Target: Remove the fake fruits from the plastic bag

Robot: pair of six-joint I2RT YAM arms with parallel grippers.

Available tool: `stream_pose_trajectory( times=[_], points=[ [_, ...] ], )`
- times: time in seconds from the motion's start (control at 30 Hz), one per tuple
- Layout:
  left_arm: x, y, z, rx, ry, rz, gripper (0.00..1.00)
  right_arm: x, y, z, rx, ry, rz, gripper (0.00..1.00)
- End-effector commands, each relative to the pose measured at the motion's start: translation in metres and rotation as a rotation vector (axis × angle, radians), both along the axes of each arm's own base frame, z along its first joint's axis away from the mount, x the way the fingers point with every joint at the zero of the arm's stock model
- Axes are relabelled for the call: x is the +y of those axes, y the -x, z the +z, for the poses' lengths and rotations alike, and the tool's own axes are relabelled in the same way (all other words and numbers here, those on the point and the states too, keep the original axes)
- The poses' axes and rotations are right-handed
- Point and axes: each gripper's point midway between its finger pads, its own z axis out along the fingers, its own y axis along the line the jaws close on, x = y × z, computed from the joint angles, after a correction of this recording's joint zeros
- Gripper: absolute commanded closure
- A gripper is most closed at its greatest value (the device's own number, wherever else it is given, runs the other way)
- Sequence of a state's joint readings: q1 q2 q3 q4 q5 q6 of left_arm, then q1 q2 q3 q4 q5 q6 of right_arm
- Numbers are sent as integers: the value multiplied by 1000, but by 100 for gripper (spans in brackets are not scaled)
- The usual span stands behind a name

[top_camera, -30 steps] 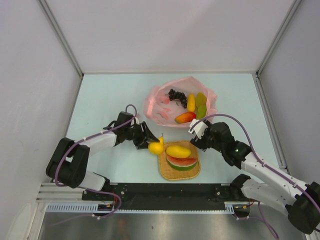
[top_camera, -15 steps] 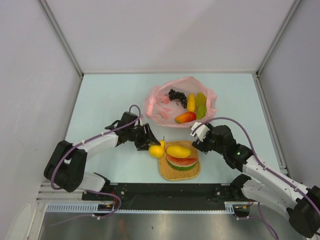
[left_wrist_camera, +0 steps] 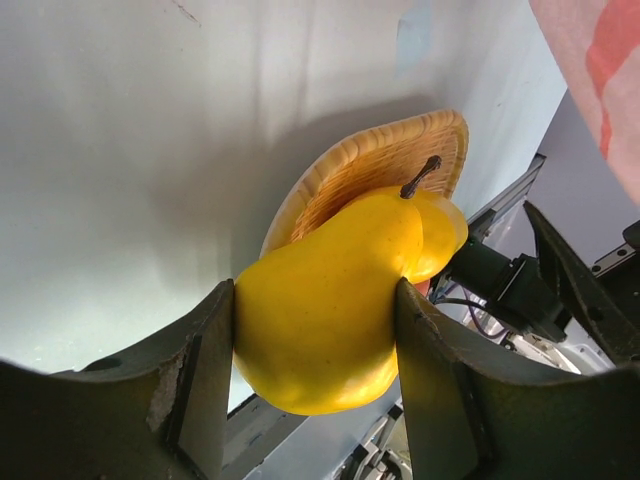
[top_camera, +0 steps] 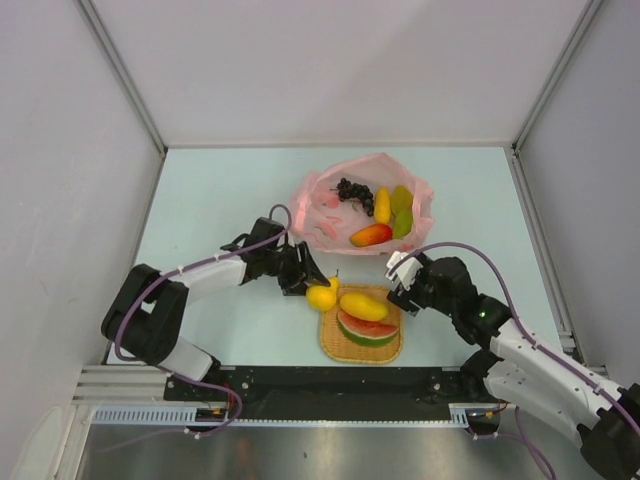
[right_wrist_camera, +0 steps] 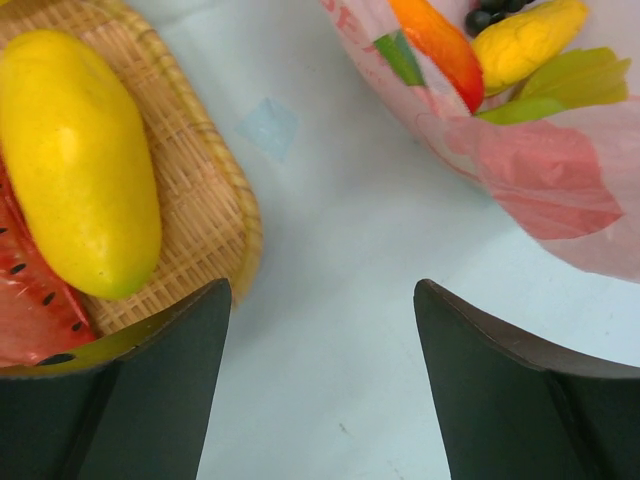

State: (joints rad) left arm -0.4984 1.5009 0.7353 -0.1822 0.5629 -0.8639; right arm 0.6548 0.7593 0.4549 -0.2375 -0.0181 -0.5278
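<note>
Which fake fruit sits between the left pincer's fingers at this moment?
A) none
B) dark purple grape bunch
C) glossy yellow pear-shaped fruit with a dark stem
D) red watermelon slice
C: the left pincer is clamped on the glossy yellow pear-shaped fruit, while the red watermelon slice lies on the woven tan tray and the dark purple grape bunch is in the translucent pink plastic bag.

Left gripper [top_camera: 311, 285] has carried the yellow fruit [top_camera: 322, 295] rightward. The fruit already overlapped the tray's left edge and now overlaps its far-left corner. The left arm is stretched further out. Right gripper [top_camera: 394, 278] has drawn back toward its base, further from the bag [top_camera: 312, 208].
</note>
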Motion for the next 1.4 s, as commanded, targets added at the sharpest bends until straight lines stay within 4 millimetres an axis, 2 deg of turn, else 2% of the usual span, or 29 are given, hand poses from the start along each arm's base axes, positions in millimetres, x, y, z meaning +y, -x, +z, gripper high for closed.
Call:
stream_pose_trajectory(
  times=[0.0, 0.1, 0.13, 0.17, 0.3, 0.47, 0.57, 0.63, 0.67, 0.7, 0.77, 0.8, 1.0, 1.23, 1.33, 1.37],
  points=[
    [-11, -14, 12, -62, 4, -33, 46, 18, 13, 10, 60, -31, 86, 20],
    [-13, -16, 18, -64, -6, -55, 52, 31, 31, 2, 154, -11, 188, 22],
    [-13, -15, 20, -64, -7, -59, 71, 35, 37, 5, 174, -10, 222, 22],
    [-13, -15, 21, -71, -3, -64, 81, 38, 42, 2, 196, -7, 251, 21],
    [-14, -15, 24, -82, 12, -65, 100, 51, 79, -12, 298, 40, 416, 23],
    [-16, -9, 25, -79, 39, -70, 100, 59, 110, -13, 285, 92, 582, 24],
    [-24, -2, 26, -73, 68, -105, 100, 62, 127, -16, 295, 119, 659, 24],
    [-29, 2, 24, -62, 67, -125, 93, 64, 132, -19, 285, 130, 680, 24],
    [-30, 3, 23, -55, 69, -131, 84, 64, 129, -22, 268, 144, 666, 24],
    [-33, 5, 23, -48, 79, -140, 63, 65, 127, -26, 253, 151, 665, 24],
    [-35, 9, 18, -30, 81, -144, 48, 66, 126, -31, 226, 177, 665, 24],
    [-35, 10, 17, -26, 77, -142, 38, 69, 125, -31, 207, 174, 670, 24],
    [-28, 7, 16, -52, 47, -112, 24, 76, 120, -39, 152, 190, 666, 29],
    [-23, 5, 19, -67, 59, -87, 15, 84, 120, -55, 48, 244, 716, 33],
    [-22, 4, 21, -71, 74, -81, 13, 80, 121, -67, 11, 295, 746, 42],
    [-21, 3, 22, -77, 73, -78, 13, 77, 123, -73, -2, 317, 769, 48]
  ],
)
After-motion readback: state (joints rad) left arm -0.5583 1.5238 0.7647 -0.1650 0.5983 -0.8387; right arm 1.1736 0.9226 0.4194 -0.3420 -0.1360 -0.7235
